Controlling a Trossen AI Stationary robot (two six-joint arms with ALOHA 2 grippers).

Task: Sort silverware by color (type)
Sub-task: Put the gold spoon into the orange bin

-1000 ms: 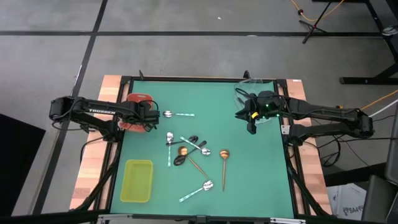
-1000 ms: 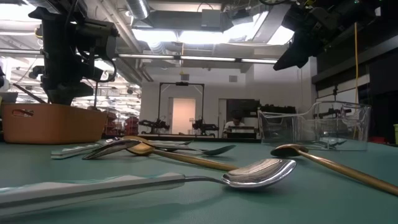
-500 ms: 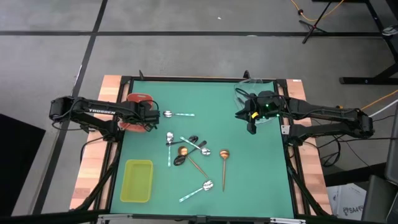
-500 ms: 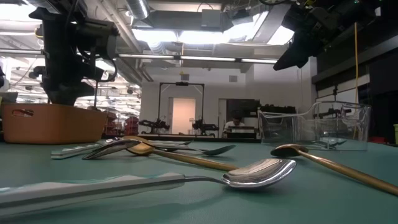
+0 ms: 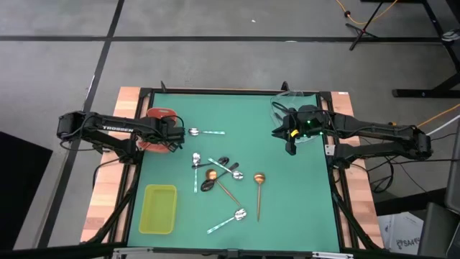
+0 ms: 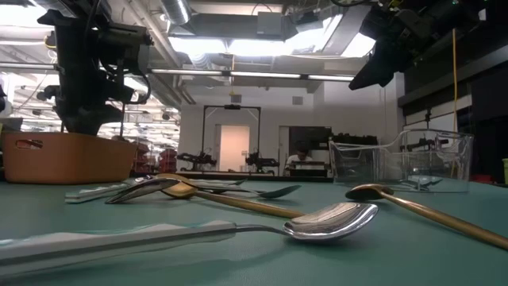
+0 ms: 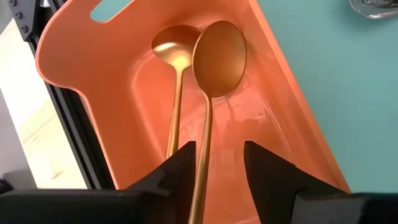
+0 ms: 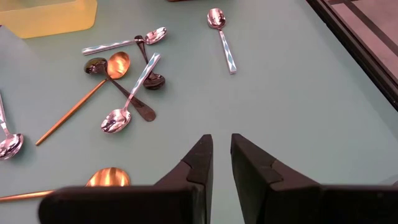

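Observation:
My left gripper [image 5: 172,137] hangs open over the red tray [image 5: 157,129]. In the left wrist view its fingers [image 7: 180,168] stand on either side of the handle of a copper spoon [image 7: 219,56] that lies in the red tray [image 7: 280,106] beside a second copper spoon [image 7: 173,46]. My right gripper [image 5: 290,147] is slightly open and holds nothing; it hovers above the green table near the clear tray [image 5: 291,104]. Loose spoons lie mid-table: a mint-handled one [image 5: 205,132], a mixed cluster [image 5: 213,173], a copper one [image 5: 259,188] and another mint-handled one [image 5: 228,219]. My left gripper has the upper copper spoon's handle [image 7: 202,162] running between its open fingers, close along one of them. I cannot tell whether that finger touches it. The spoon lies in the red tray with its bowl at the end away from the fingers.
The yellow-green tray [image 5: 159,208] sits near the table's near left corner. The right wrist view shows the cluster of black, copper and mint-handled spoons [image 8: 124,74] ahead of the right gripper [image 8: 222,140], with bare green mat between them.

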